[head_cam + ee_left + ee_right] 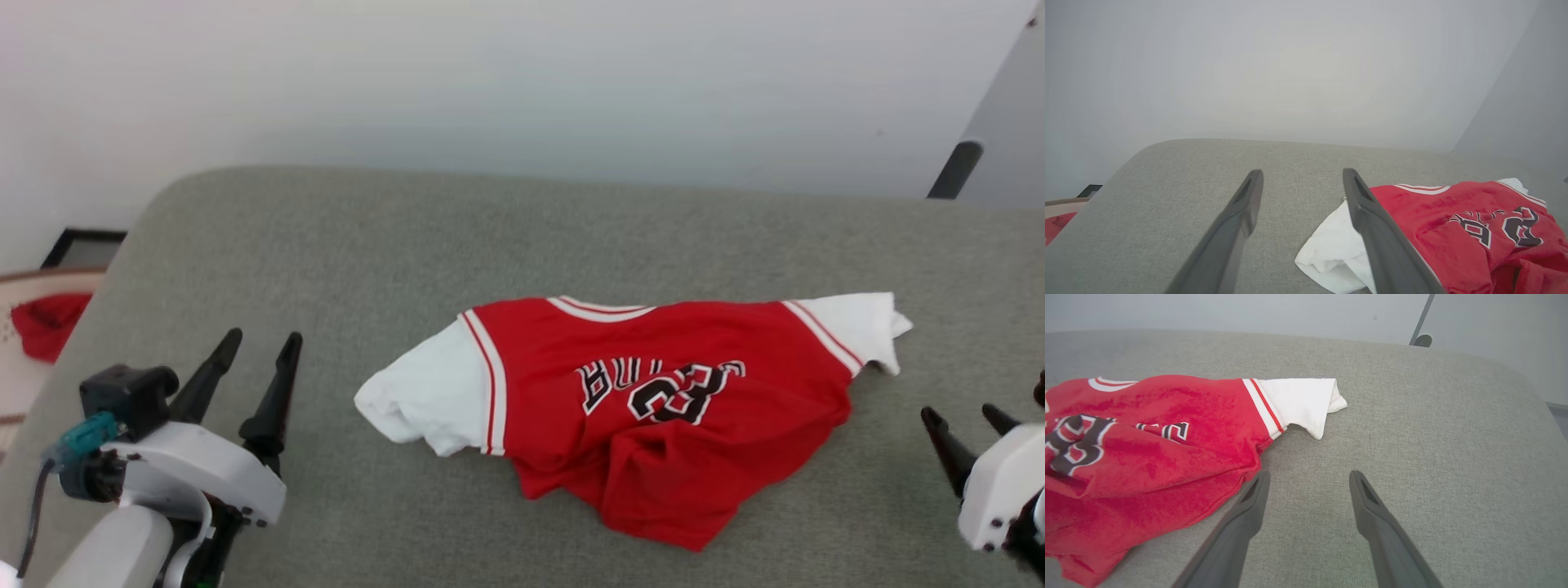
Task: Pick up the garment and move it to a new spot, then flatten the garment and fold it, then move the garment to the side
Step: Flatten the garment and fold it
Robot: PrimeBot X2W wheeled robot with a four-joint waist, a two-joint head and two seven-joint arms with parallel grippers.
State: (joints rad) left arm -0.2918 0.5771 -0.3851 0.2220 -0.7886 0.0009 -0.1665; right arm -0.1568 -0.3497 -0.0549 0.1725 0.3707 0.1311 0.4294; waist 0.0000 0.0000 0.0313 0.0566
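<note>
Judging by how things lie, the task is at or near its start. Nothing is gripped, nothing is flat and nothing is folded.

The left gripper hovers over the near-left part of the grey fabric surface. Its two dark fingers are spread apart and hold nothing. In the left wrist view, the left gripper has bare fabric between its fingers, with the shirt's white sleeve just beside the right-hand one.

The garment lies right of the surface's middle, closer to the near edge than the far one. The chest print faces up and the collar points toward the far edge. One white sleeve reaches left, the other right. The lower hem is bunched and doubled over toward the near edge, so the shirt is rumpled rather than spread.

The right gripper sits by the near-right edge, also spread and empty. In the right wrist view, the right gripper has its left-hand finger close to the red hem of the garment.

Whether the shirt has already been moved to its new spot cannot be told. The flattening, the fold and the move to the side all appear to remain.

Off the left edge of the surface stands a beige basket, and a small red cloth lies inside it.
</note>
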